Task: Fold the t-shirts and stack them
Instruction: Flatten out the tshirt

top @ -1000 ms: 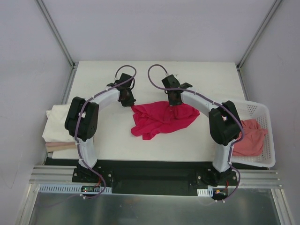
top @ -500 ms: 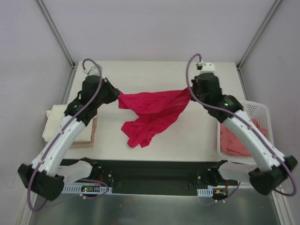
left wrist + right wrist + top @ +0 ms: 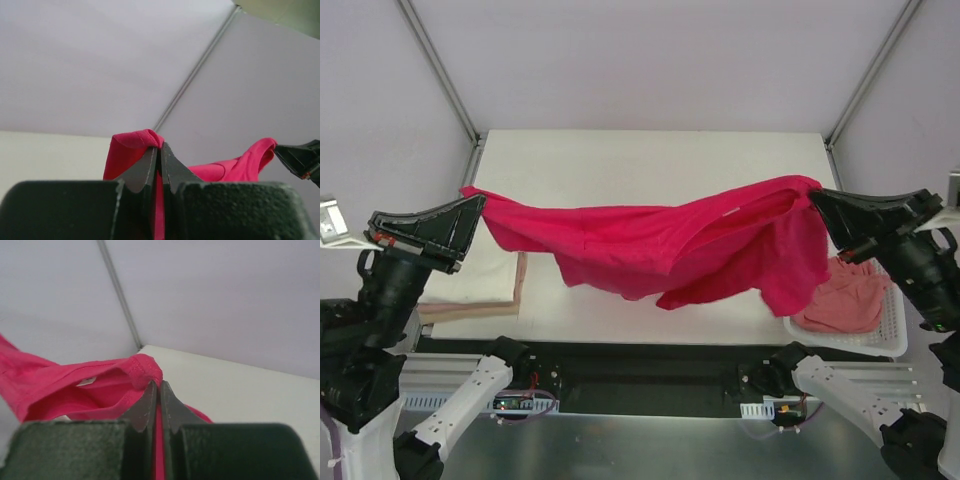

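1. The left gripper is clamped tight on one end of the crimson shirt. In its wrist view the fingers meet with red cloth bunched over their tips.
2. The right gripper is pinched just as tight on the other end. Its wrist view shows a hemmed edge gathered at the tips, with a small white label just to their left.
3. The crimson shirt hangs stretched between the two grippers, raised off the table. It sags in the middle, and a longer fold droops below near the right gripper.
4. The cream shirt lies flat below the left gripper, at the table's left edge.
5. The salmon shirt lies crumpled in the white basket, below the right gripper.
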Available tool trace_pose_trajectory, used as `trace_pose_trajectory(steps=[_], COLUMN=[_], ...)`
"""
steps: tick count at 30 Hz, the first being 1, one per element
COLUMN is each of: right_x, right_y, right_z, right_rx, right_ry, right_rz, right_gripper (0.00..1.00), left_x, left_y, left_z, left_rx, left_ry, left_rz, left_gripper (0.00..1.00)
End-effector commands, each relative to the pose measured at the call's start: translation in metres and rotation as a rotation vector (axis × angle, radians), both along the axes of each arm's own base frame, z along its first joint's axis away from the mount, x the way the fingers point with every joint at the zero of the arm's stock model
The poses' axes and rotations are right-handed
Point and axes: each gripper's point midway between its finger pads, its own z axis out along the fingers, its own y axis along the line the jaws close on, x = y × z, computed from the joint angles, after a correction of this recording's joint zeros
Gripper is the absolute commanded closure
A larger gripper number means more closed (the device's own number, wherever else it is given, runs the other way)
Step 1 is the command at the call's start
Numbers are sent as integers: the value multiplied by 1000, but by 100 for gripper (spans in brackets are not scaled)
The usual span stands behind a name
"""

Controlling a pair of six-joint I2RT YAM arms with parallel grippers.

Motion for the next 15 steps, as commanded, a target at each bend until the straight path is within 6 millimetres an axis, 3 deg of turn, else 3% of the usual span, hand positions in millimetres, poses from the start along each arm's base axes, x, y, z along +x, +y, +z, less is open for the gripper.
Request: trace_pose_trajectory(steps=[1, 4, 7, 10, 12, 14, 15], right_x=[-45, -54, -41, -12, 14, 50, 68], right_y=[28, 30, 29, 24, 16, 17, 8], right_z=[31, 45, 51, 47, 45, 37, 39], right_rx=[-31, -24, -30, -75, -115, -168, -208], right_ry=[-76, -100, -102, -96, -94, -59, -71], right_rz=[274, 310, 260, 152, 35, -67, -161], right_gripper=[99, 99, 99, 99, 100, 100, 99], left_x=[-31, -41, -37, -8, 28, 67, 83], left_y=[-19, -21, -12, -4, 7, 8, 17], left_z=[32, 48, 58, 54, 43, 29, 28], left_rx=[38, 37, 27, 33, 37, 84, 84], left_ry=[-99, -135, -151, -111, -41, 30, 57], left_rz=[-157, -187, -128, -24, 102, 192, 272], left_gripper=[100, 100, 100, 100, 100, 100, 100])
